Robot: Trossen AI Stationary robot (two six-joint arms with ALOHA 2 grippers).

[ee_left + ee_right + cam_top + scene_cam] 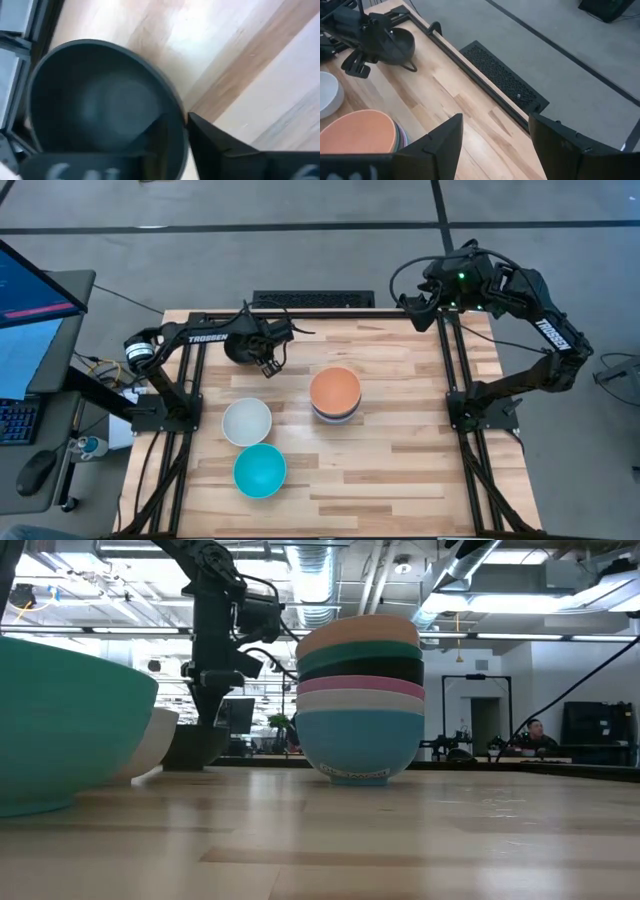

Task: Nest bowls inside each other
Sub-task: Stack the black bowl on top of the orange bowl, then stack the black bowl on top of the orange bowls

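Note:
A black bowl (238, 350) sits on its base near the table's far left. My left gripper (182, 127) points down over it and is shut on its rim. A stack of several bowls (335, 394) stands at mid-table on its cyan bottom bowl (360, 745), topped by an orange bowl (355, 632). A white bowl (246, 421) and a cyan bowl (260, 470) rest singly on the near left part. My right gripper (495, 135) hangs open above the far right edge, away from every bowl. My left gripper holds the black bowl by its rim (176, 107). One finger (152, 137) is inside the bowl and the other finger (220, 145) is outside its wall. The fingers come from above, pointing down. The bowl (195, 747) stands upright with its base on the table.
Black frame posts stand at the table's left side (185, 395) and right side (460, 395). A dark floor grille (500, 75) lies past the far edge. Bare wood (400, 470) stretches over the near right part. A monitor and a keyboard sit off the table's left side.

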